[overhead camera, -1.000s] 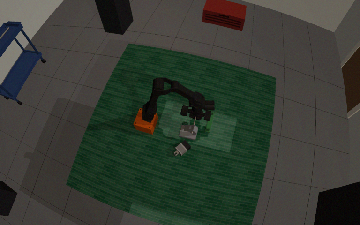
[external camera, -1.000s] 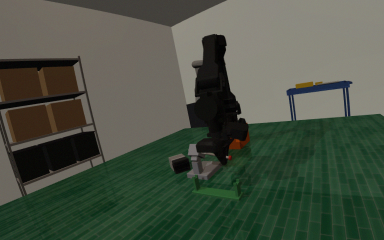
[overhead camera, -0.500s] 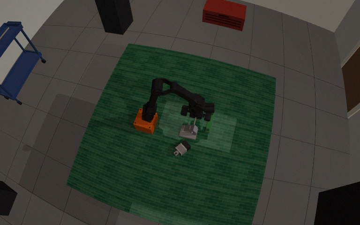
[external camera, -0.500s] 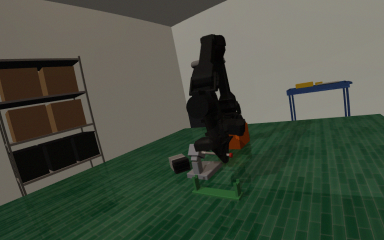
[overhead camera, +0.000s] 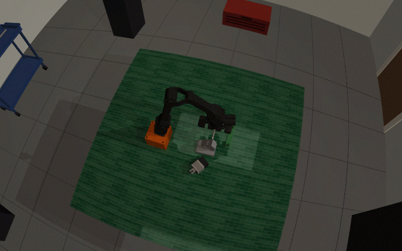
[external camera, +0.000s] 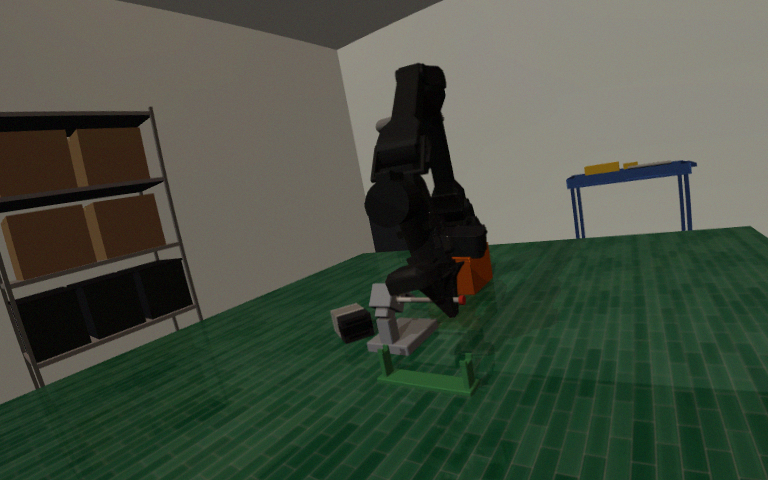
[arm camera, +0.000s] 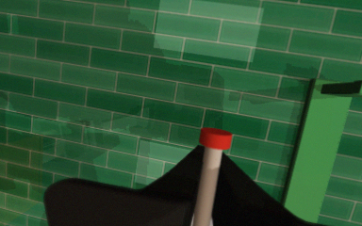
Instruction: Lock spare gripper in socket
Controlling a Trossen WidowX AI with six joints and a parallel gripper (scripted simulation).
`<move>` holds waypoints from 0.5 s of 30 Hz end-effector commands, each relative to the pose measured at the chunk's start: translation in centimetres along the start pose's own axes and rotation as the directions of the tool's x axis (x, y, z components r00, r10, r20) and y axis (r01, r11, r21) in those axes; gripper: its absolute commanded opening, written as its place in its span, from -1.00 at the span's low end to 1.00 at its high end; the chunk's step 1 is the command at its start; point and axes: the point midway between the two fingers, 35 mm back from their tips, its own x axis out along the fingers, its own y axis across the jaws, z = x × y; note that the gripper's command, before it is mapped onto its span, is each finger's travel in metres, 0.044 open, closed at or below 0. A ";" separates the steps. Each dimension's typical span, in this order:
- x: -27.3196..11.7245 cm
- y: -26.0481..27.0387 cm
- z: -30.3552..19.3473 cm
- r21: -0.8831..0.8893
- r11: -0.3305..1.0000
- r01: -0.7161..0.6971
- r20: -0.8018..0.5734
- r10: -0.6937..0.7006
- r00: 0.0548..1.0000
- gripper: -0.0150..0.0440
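The light pin (overhead camera: 213,135) (external camera: 421,299) (arm camera: 205,200) with a red head (external camera: 462,300) (arm camera: 216,139) runs out sideways from the socket end of the grey mount (overhead camera: 206,145) (external camera: 387,328). How deep the pin sits in the socket is hidden. My gripper (external camera: 450,304) (arm camera: 206,153) is shut on the pin close behind its red head, and the fingertips meet around the shaft. In the top view the arm hides the fingertips. The spare gripper (overhead camera: 198,166) (external camera: 353,323), light grey with a black end, lies on the green mat beside the mount, apart from it.
A green rack (overhead camera: 230,137) (external camera: 427,381) (arm camera: 317,155) with two uprights stands near the mount, on the far side from the arm's base. The arm's orange base (overhead camera: 158,141) (external camera: 473,276) stands on the green mat (overhead camera: 183,201) (external camera: 283,418).
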 end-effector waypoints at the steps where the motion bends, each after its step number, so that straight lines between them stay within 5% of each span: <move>1: -0.1 -0.1 0.4 0.002 1.000 0.001 0.004 -0.001 1.000 -0.49; 15: 0.1 -0.1 1.5 0.001 1.000 0.001 0.002 -0.001 1.000 -0.49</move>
